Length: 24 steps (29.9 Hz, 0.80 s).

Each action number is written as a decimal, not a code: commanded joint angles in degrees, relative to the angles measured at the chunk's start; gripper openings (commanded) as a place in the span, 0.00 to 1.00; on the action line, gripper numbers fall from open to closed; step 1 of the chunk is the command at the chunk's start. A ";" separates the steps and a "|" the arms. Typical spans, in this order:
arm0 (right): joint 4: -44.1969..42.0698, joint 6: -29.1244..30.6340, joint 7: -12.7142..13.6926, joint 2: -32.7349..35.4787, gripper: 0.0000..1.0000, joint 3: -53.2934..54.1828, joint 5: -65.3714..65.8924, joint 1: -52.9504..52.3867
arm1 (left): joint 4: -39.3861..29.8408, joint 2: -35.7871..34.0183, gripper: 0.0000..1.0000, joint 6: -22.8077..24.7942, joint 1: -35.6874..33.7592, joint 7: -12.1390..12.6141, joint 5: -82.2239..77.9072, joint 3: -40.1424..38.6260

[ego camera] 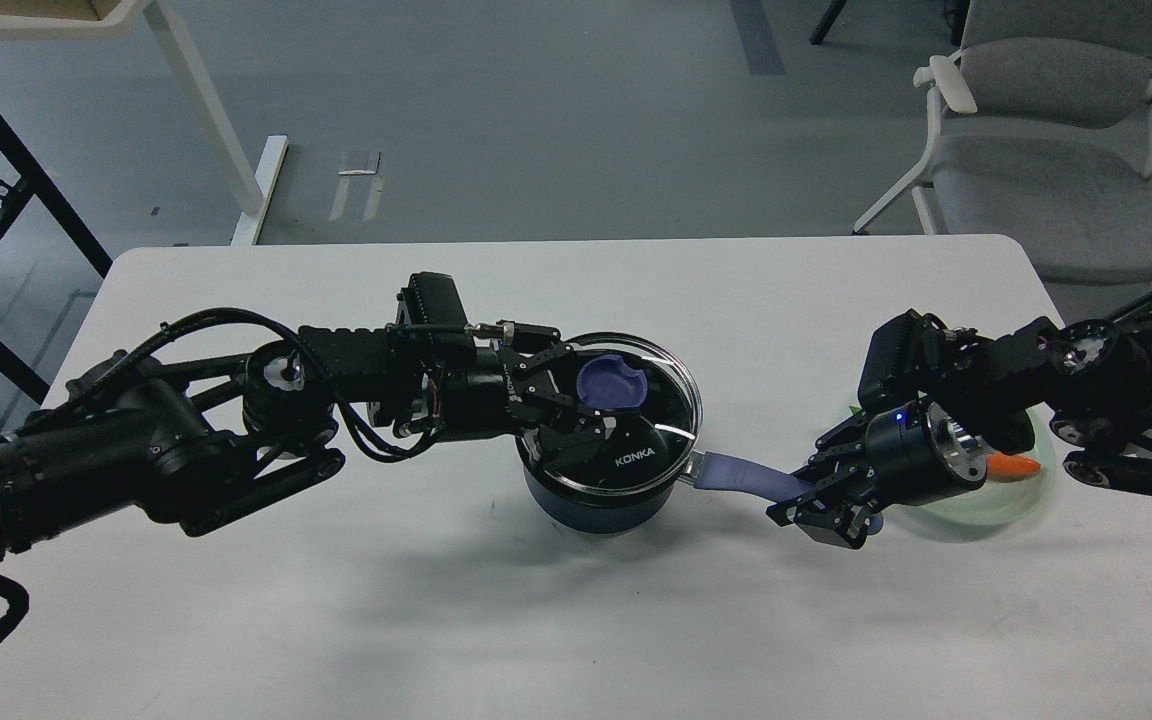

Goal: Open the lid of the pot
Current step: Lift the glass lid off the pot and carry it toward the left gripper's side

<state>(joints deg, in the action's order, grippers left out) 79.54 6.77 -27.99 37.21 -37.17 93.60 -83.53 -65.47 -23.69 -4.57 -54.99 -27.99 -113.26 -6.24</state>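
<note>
- Lid (pixel 636 440) is gripped at its purple knob (pixel 611 381) by the left gripper (pixel 576 405), closed from the left.
- Pot handle (pixel 746 477), pointing right, is clamped by the right gripper (pixel 829 505).

Blue pot (pixel 591 510), handle pointing to 3 o'clock; glass lid (pixel 636 440) with purple knob (pixel 612 382) sits tilted above its rim.

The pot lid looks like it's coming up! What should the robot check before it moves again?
1. Left gripper closed on the lid knob: ok.
2. Glass lid clear of the pot rim: cannot tell; it looks tilted and raised on the far side.
3. Right gripper steadying the pot handle: ok.
4. Bare table to set the lid down: ok.
5. Plate with the carrot out of the way: ok.
</note>
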 commanded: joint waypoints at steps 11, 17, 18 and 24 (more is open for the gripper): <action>0.00 0.00 -0.01 0.05 0.30 0.08 0.00 -0.06 | -8.71 -22.87 0.40 -0.53 -2.84 -0.01 8.67 0.26; 0.00 0.00 -0.01 0.14 0.30 -0.01 0.00 -0.06 | -8.19 -31.50 0.40 -9.92 7.78 -0.01 9.02 0.26; 0.00 0.00 -0.01 0.14 0.30 -0.01 0.00 0.03 | -7.84 -32.29 0.40 -11.24 9.45 -0.01 9.28 0.26; 0.00 0.00 -0.01 -0.04 0.30 0.08 0.00 -0.06 | -4.24 -32.83 0.40 -16.60 17.28 -0.01 9.55 0.35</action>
<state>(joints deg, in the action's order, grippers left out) 79.54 6.73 -28.00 37.31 -37.11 93.58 -83.58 -71.72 -56.69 -18.45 -40.62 -28.01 -103.60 -5.96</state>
